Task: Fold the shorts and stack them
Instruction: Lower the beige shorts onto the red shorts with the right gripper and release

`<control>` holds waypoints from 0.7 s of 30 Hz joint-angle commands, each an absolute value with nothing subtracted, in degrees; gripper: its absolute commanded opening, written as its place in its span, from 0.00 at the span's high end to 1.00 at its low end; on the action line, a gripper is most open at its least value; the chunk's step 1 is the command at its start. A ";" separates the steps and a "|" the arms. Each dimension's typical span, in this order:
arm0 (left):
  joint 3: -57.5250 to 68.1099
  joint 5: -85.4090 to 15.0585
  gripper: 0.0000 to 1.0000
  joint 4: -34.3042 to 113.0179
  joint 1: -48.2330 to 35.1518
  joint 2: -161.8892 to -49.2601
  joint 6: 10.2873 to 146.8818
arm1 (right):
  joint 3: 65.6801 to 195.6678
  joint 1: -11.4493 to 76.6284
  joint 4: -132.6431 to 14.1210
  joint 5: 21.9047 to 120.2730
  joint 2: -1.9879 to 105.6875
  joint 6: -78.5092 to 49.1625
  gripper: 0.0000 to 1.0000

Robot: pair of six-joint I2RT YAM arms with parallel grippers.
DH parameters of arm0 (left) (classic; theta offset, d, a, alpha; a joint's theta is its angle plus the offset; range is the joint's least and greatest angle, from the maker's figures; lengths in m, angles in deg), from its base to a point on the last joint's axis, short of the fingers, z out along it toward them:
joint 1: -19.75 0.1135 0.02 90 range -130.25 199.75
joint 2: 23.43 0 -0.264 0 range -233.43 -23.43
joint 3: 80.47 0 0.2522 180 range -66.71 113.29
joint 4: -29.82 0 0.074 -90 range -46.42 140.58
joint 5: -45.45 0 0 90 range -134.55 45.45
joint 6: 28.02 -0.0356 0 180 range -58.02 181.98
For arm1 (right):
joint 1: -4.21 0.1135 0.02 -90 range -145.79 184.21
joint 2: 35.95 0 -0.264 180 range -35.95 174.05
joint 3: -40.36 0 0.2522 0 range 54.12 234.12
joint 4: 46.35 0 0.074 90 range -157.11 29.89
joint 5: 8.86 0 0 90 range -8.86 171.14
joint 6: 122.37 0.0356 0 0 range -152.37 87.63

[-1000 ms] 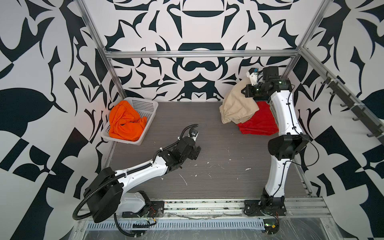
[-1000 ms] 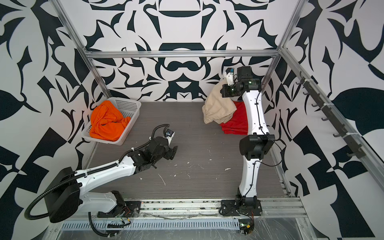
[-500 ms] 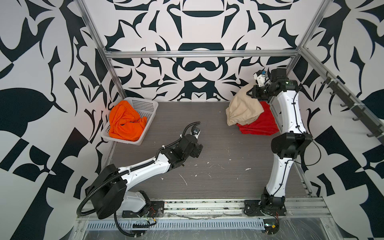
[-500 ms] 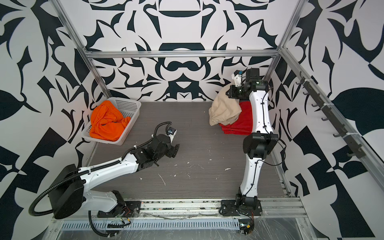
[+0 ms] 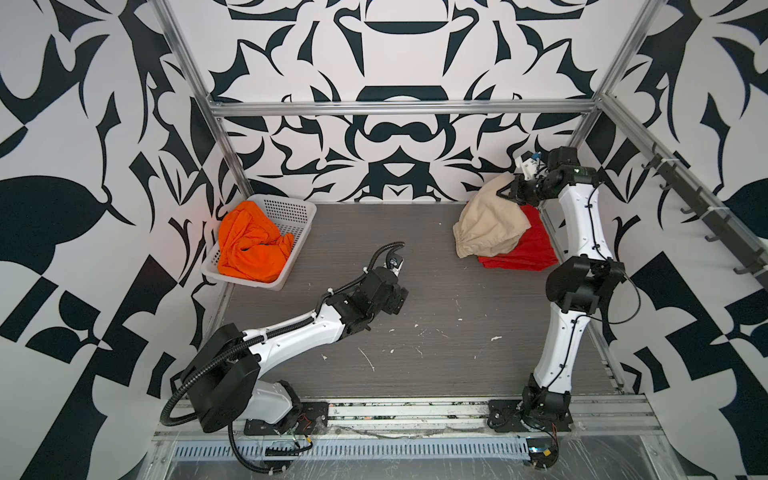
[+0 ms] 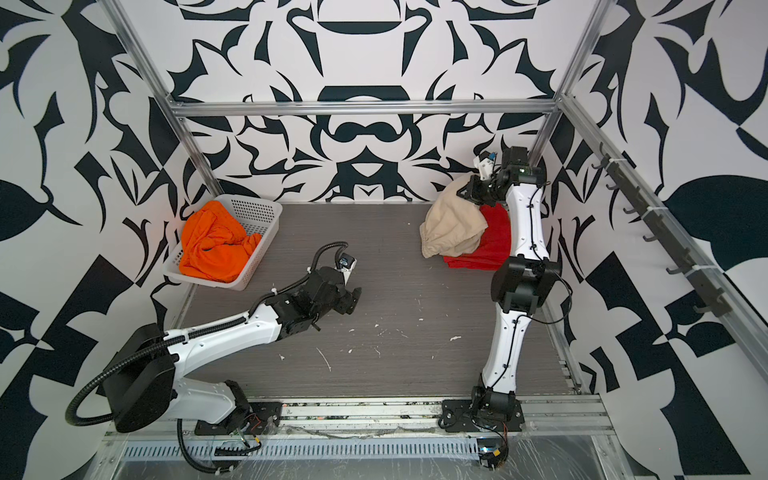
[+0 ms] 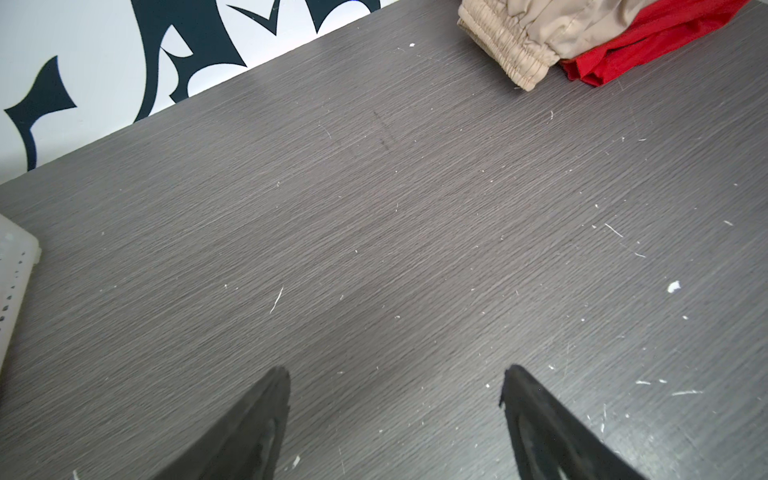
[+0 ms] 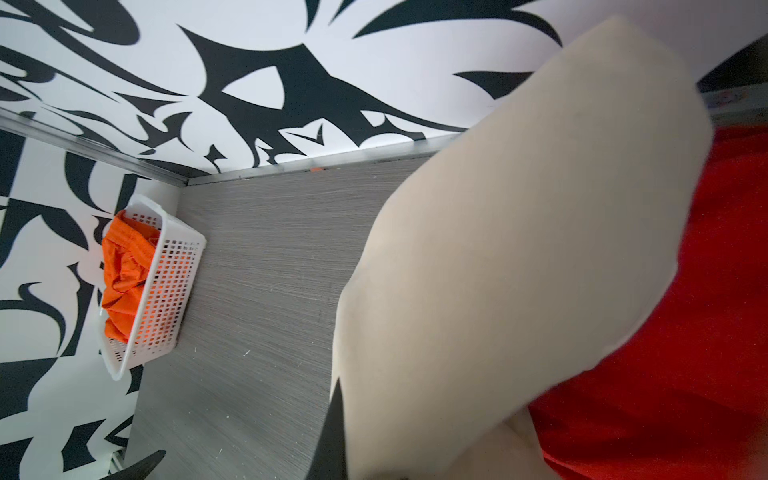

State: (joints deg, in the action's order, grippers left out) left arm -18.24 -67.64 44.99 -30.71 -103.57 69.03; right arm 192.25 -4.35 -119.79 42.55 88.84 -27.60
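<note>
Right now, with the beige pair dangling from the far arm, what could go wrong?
1. The beige shorts hang bunched from the shut right hand. Released like this, they may land crumpled rather than folded.
2. They overhang the red shorts beneath on one side, so they could slide off. Dragging them across might also pull the red pair askew.

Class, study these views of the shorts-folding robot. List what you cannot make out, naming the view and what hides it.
- Red shorts: both top views, mostly under the beige shorts; fold unseen.
- Right gripper: right wrist view, jaws buried in beige fabric.
- Orange shorts: top views, bunched in the basket; details too small.
- Left gripper: left wrist view, edge cuts off all but the jaw tips.
</note>
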 commanded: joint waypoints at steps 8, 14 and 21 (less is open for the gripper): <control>-15.64 -66.39 0.16 44.76 -30.44 -104.39 68.91 | 187.53 4.94 -112.05 39.33 77.73 -23.59 1.00; -16.04 -66.43 0.16 45.07 -30.44 -103.51 68.92 | 186.53 9.29 -109.94 40.42 80.02 -19.02 1.00; -16.85 -66.85 0.16 45.41 -30.44 -102.51 69.48 | 184.03 8.19 -106.66 42.15 85.46 -13.50 1.00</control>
